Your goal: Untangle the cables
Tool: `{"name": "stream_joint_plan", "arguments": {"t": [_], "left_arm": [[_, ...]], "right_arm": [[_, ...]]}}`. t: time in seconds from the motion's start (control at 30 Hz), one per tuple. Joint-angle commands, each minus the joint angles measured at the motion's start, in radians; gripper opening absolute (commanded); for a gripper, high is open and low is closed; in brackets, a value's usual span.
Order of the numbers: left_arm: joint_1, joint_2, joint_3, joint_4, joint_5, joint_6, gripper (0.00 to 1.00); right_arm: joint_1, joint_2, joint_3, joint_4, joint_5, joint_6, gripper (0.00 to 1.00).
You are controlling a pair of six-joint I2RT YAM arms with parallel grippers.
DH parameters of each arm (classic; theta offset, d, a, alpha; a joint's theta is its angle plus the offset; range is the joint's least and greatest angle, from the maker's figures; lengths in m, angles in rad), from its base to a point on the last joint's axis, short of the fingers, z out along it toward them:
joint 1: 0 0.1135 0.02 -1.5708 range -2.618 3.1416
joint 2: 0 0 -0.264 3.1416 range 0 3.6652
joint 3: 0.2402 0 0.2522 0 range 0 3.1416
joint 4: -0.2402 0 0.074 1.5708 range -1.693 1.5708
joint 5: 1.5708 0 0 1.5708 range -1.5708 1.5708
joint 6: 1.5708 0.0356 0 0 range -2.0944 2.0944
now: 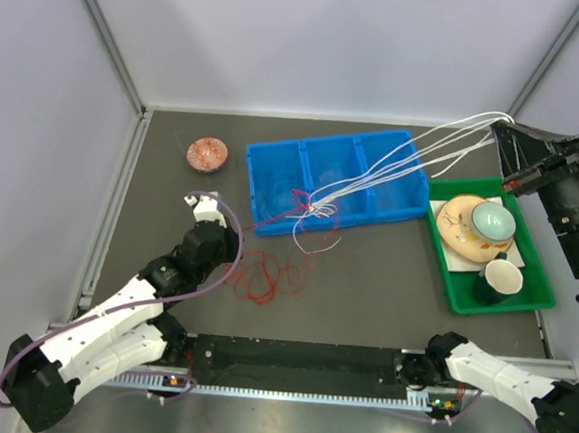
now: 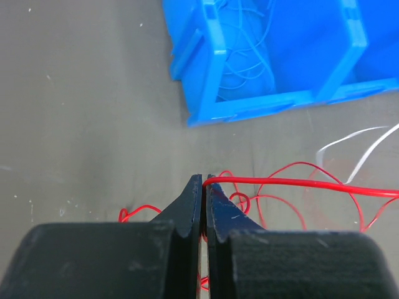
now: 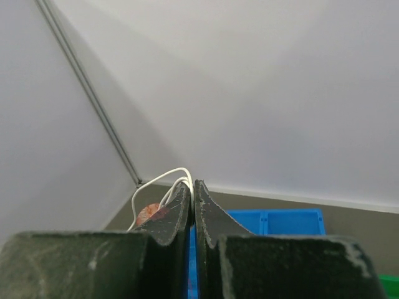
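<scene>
Red cable lies in loose loops on the dark table in front of the blue bin. My left gripper is shut on a strand of the red cable, which runs taut to the right from its tips. White cables stretch in several strands from a knot at the bin's front wall up to my right gripper, raised at the far right. It is shut on the white cables. Thin blue cable lies inside the bin.
A blue three-compartment bin stands at the middle back. A green tray at the right holds a plate, a bowl and a cup. A small round reddish bowl lies at the back left. Grey walls enclose the table.
</scene>
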Motion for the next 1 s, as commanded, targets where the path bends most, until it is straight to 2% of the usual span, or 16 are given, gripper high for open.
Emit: {"name": "stream_joint_plan", "arguments": {"t": [0.0, 0.27, 0.4, 0.53, 0.6, 0.77, 0.9, 0.93, 0.97], "left_arm": [[0.008, 0.031, -0.013, -0.14, -0.134, -0.011, 0.0], [0.009, 0.028, -0.026, -0.148, -0.228, -0.052, 0.0], [0.009, 0.008, -0.016, -0.145, -0.237, -0.036, 0.0], [0.009, -0.058, 0.044, -0.065, -0.029, 0.07, 0.0], [0.008, -0.085, 0.093, -0.016, 0.068, 0.136, 0.0], [0.008, -0.032, 0.243, -0.066, 0.39, 0.242, 0.0], [0.006, -0.013, 0.326, -0.064, 0.485, 0.232, 0.0], [0.006, -0.018, 0.326, -0.045, 0.496, 0.221, 0.0], [0.006, -0.027, 0.322, -0.018, 0.507, 0.198, 0.0]], "right_arm": [[-0.012, -0.058, 0.015, 0.184, 0.095, -0.03, 0.0], [-0.012, -0.07, 0.005, 0.213, 0.21, -0.104, 0.0], [-0.011, -0.075, -0.042, 0.21, 0.176, -0.092, 0.0], [-0.012, -0.064, -0.192, 0.132, 0.086, 0.037, 0.0], [-0.011, -0.073, -0.351, 0.12, 0.005, 0.1, 0.0], [-0.011, -0.098, -0.652, 0.138, -0.106, 0.293, 0.0], [-0.012, -0.102, -0.929, 0.16, -0.128, 0.381, 0.0], [-0.011, -0.093, -0.974, 0.16, -0.128, 0.388, 0.14], [-0.011, -0.086, -1.014, 0.157, -0.112, 0.39, 0.41]]}}
